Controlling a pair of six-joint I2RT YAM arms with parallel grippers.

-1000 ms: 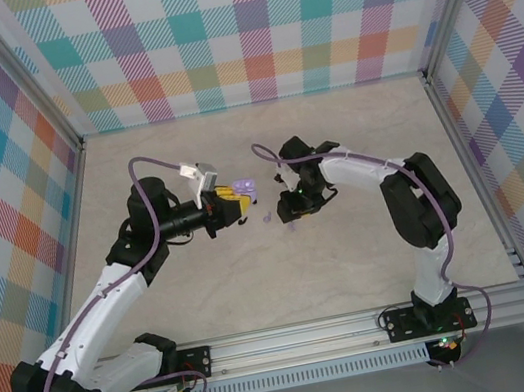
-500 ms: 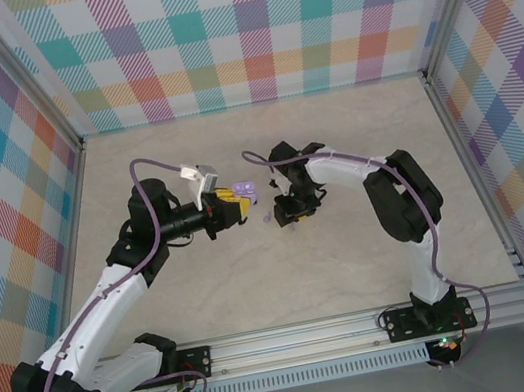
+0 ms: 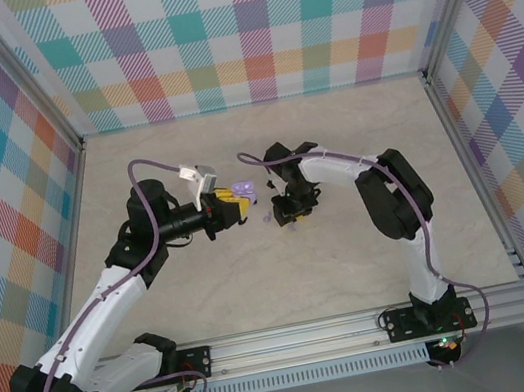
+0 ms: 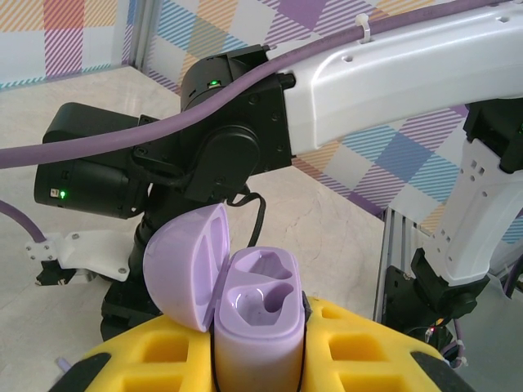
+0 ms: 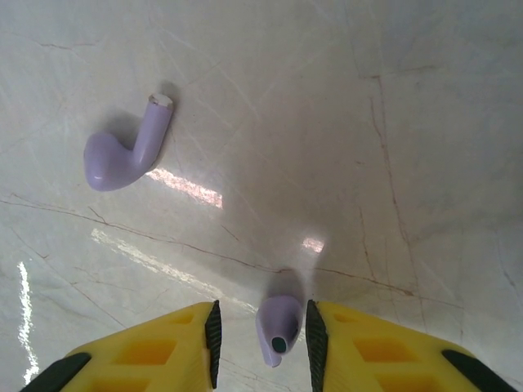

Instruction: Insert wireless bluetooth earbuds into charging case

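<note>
Left wrist view: the left gripper [image 4: 257,363] has its jaws clamped on the open lilac charging case [image 4: 255,306] — both wells are empty, so nothing is seated yet. Near the case, the right gripper [image 5: 261,335] sets part-open jaws astride one lilac earbud [image 5: 279,325] on the counter [image 5: 368,163], not yet pinching it — the second lilac earbud [image 5: 122,153] lies loose, also near the case.

Pale marbled tabletop [image 3: 258,288]; plaid walls [image 3: 244,37]; aluminium rail [image 3: 307,335].
</note>
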